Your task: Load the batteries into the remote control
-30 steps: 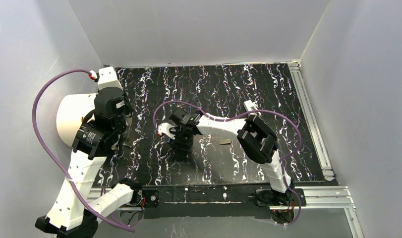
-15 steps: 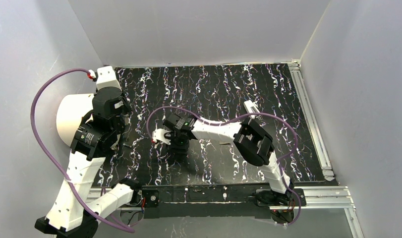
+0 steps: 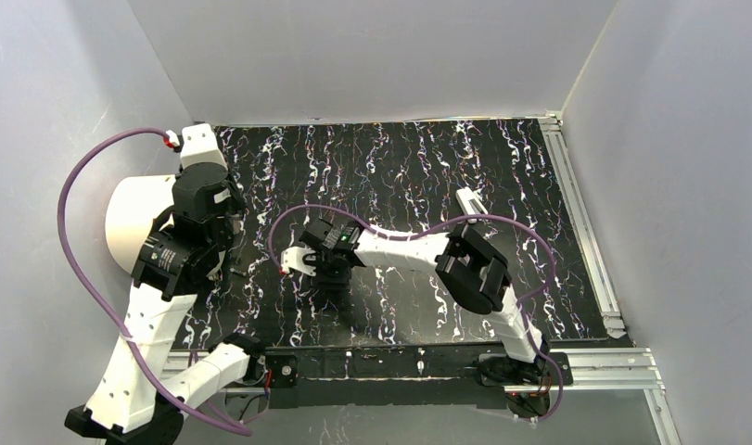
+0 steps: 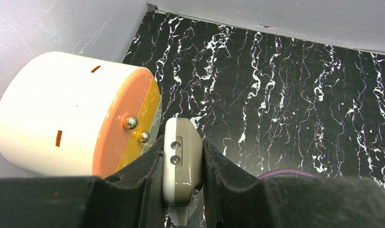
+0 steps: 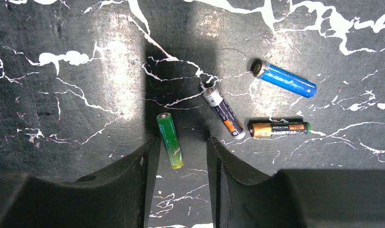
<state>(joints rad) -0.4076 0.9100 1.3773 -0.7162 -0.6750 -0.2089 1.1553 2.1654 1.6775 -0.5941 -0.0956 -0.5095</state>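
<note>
My left gripper (image 4: 182,143) is shut on the remote control (image 4: 182,161), a beige and white body held end-on with two small lenses facing the camera. In the right wrist view several batteries lie on the black marbled mat. The green battery (image 5: 170,139) lies partly between the fingers of my right gripper (image 5: 181,145), close to the left finger (image 5: 150,156). The jaws stand open, and no grip on it shows. A dark battery (image 5: 223,113), a blue battery (image 5: 285,80) and a copper-and-black battery (image 5: 279,128) lie to its right. Seen from above, the right gripper (image 3: 330,276) points down at mid-table.
A white cylinder with an orange end (image 4: 62,114) lies right beside the remote at the left wall. A small white piece (image 3: 468,199) sits behind the right arm. An aluminium rail (image 3: 585,232) borders the mat on the right. Grey walls enclose the table.
The right arm has moved only a little and its jaws have narrowed. The left gripper still holds the remote in the same place.
</note>
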